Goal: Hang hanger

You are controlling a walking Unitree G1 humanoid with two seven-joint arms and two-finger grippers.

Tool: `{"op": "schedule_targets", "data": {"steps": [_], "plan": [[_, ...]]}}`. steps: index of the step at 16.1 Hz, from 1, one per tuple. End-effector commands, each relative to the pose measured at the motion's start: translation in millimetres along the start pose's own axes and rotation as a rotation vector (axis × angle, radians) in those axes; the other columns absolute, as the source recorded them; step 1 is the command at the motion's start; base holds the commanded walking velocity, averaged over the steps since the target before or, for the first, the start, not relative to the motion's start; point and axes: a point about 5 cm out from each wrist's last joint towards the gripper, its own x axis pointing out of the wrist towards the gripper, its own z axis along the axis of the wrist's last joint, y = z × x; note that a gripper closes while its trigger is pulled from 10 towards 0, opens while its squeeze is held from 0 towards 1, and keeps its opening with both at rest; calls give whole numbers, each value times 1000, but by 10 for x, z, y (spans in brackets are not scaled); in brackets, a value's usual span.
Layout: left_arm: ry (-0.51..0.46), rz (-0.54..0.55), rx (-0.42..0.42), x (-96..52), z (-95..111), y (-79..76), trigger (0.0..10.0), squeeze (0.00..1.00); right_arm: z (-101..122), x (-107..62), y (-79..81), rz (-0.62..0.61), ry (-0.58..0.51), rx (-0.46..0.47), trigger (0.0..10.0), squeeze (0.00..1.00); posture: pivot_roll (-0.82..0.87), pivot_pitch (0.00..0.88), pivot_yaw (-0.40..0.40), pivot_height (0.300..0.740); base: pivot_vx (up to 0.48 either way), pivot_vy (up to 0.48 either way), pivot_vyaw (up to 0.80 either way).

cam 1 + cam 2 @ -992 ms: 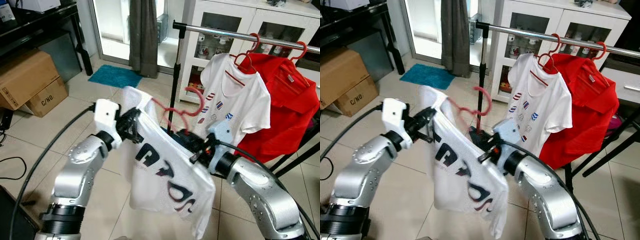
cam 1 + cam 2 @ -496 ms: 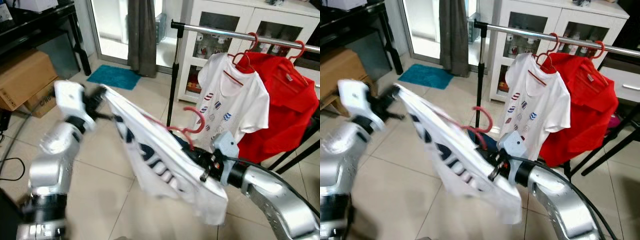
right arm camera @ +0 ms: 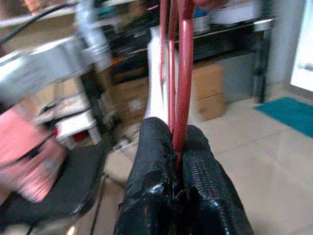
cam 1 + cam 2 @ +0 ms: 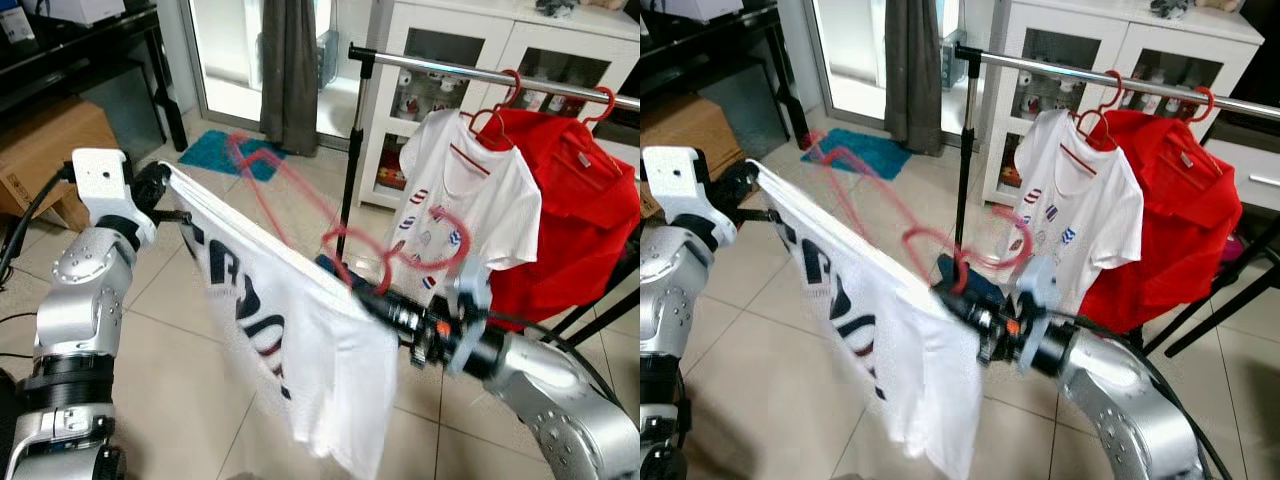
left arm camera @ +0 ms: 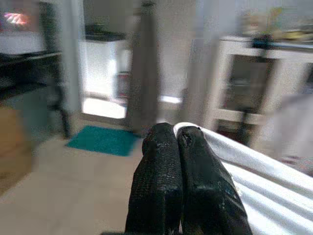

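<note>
While both end effectors stretch the shirt [image 4: 290, 330], rack [image 4: 480, 72] garments [image 4: 470, 200] crowd beyond.

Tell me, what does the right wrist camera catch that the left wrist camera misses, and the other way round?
The right wrist view shows the red hanger pinched between the right gripper's black fingers, with cardboard boxes and the blurred silver left arm beyond. The left wrist view shows the left gripper closed on the white T-shirt's edge, a grey curtain and a white cabinet. Both share the tiled floor, the teal mat and white fabric.
</note>
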Motion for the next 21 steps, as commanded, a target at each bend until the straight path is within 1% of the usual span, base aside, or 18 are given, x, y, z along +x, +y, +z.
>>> {"op": "schedule_targets", "data": {"steps": [1, 2, 3, 4, 5, 6, 7, 8, 9, 10, 11, 12, 13, 15, 16, 17, 19, 21], "plan": [[11, -210, -17, -17, -19, -343, 0, 0, 36, 7, -121, -128, -30, 20, 0, 0, -99, 0, -10, 740, 0, 0, 0], [57, -437, -7, -115, -108, -702, 0, 0, 65, 76, -173, -210, -83, 49, 0, 0, -92, 0, -13, 740, 0, 0, 0], [94, -589, -14, -227, -181, -945, 0, 0, 95, 124, -223, -280, -136, 85, 0, 0, -91, 0, -13, 740, 0, 0, 0], [115, -675, -29, -309, -219, -1072, 0, 0, 107, 147, -275, -341, -164, 106, 0, 0, -90, 0, -14, 740, 0, 0, 0], [129, -731, -36, -372, -239, -1135, 0, 0, 107, 161, -328, -403, -172, 108, 0, 0, -90, 0, -22, 740, 0, 0, 0], [129, -749, -48, -421, -239, -1148, 0, 0, 91, 141, -423, -495, -172, 106, 0, 0, -86, 0, -31, 740, 0, 0, 0], [126, -722, -50, -429, -248, -1122, 0, 0, 70, 126, -466, -533, -154, 93, 0, 0, -83, 0, -34, 740, 0, 0, 0], [125, -643, -56, -431, -267, -1047, 0, 0, 24, 96, -517, -589, -109, 58, 0, 0, -82, 0, -38, 740, 0, 0, 0], [130, -600, -61, -441, -275, -1009, 0, 0, -4, 85, -532, -617, -78, 36, 941, 0, -77, 0, -42, 740, 0, 0, 0], [118, -350, -84, -435, -325, -832, 3882, 0, -125, 28, -532, -632, 31, -27, 10000, 0, -72, 0, -43, 740, 0, 0, 0], [138, -178, -96, -457, -396, -703, 9765, 0, -232, -8, -517, -640, 96, -8, 10000, 0, -72, 0, -43, 740, 0, 0, 0], [176, -130, -81, -498, -460, -673, 10000, 0, -300, -56, -530, -695, 130, -29, 10000, 0, -71, 0, -47, 740, 0, 0, -800], [190, -95, -81, -514, -491, -677, 10000, 0, -322, -94, -543, -752, 127, -51, 10000, 0, -68, 0, -49, 740, 0, 0, -800], [170, -96, -113, -507, -486, -724, 10000, 0, -302, -114, -551, -810, 107, -54, 10000, 0, -80, 0, -50, 740, 0, 0, -800], [157, -95, -102, -503, -483, -758, 10000, 0, -290, -129, -554, -859, 95, -42, 10000, 0, -80, 0, -50, 740, 0, 0, -800], [152, -92, -105, -497, -493, -801, 10000, 0, -272, -99, -527, -835, 32, 37, 10000, 0, -87, 0, -43, 740, 0, 0, -800], [132, -53, -79, -474, -498, -858, 10000, 0, -230, -79, -504, -830, -54, 69, 10000, 0, -83, 0, -37, 740, 0, 0, -800], [132, -29, -78, -457, -507, -872, 10000, 0, -208, -54, -474, -815, -86, 85, 10000, 0, -84, 0, -31, 740, 0, 0, -800]]}}
